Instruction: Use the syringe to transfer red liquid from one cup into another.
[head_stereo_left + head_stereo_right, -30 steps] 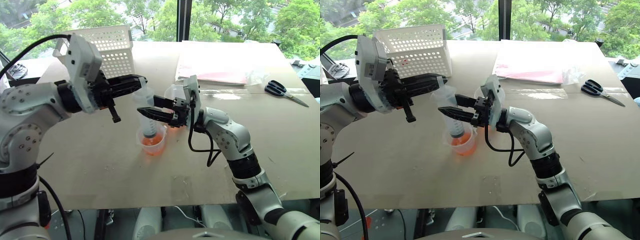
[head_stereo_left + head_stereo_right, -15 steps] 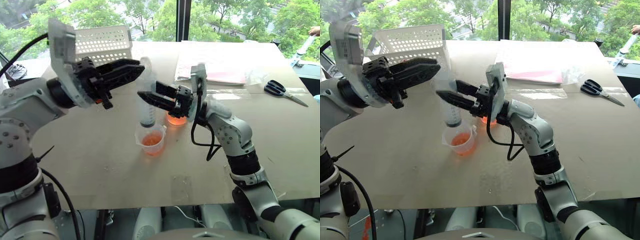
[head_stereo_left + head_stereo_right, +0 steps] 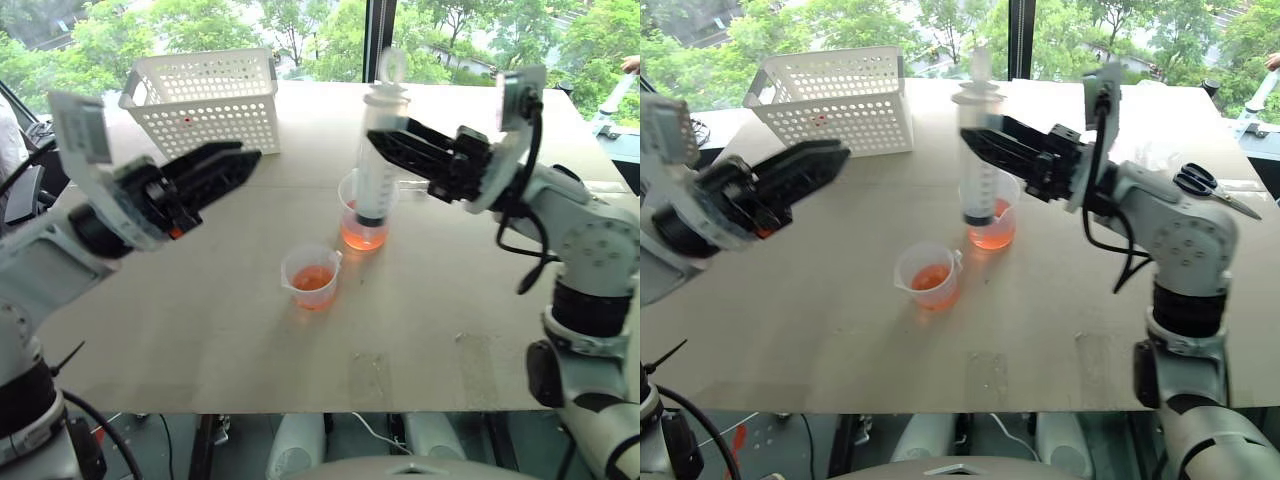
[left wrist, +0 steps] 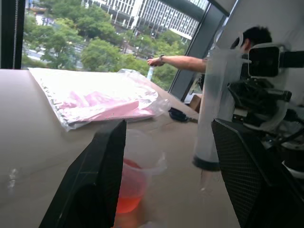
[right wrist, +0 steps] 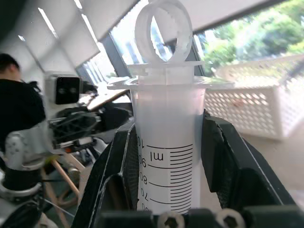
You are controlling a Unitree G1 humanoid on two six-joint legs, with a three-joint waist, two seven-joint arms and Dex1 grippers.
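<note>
Left claw (image 3: 235,160) hangs released, well left of the tall beaker (image 3: 362,222). I see the small beaker (image 3: 312,276) on the bench (image 3: 450,330) just left of it. Right claw (image 3: 385,137) grasps the syringe (image 3: 376,165) upright, tip in front of the tall beaker.

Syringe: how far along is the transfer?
Done: the shorter clear plastic beaker holds some orange-red liquid. In hand: the right claw grips the large clear plastic syringe upright in front of the taller clear plastic beaker, barrel apparently empty; the left claw is open, apart. Left: probably setting the syringe down.
</note>
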